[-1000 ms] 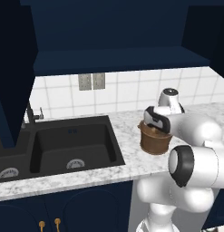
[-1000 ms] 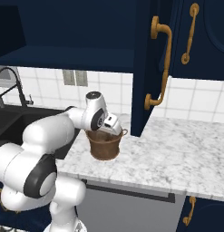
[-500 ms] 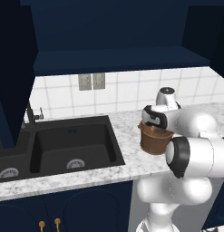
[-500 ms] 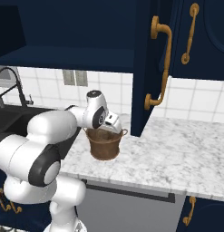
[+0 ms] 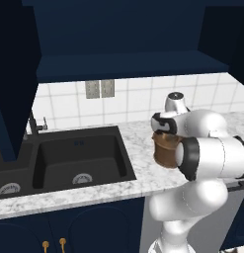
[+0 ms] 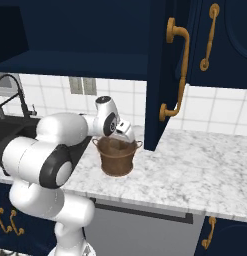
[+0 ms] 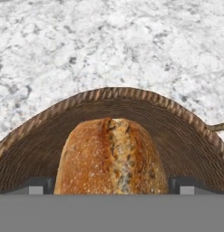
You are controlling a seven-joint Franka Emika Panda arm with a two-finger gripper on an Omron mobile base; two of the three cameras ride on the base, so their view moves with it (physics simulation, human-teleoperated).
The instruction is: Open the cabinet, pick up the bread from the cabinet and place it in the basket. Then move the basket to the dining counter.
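The wide-open gripper hangs over the wicker basket, which stands on the marble worktop near its front edge with the bread loaf inside; next, probably lift clear, then grip the rim squarely.

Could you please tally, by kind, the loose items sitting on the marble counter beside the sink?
basket: 1
bread, lying inside the basket: 1
Total: 2
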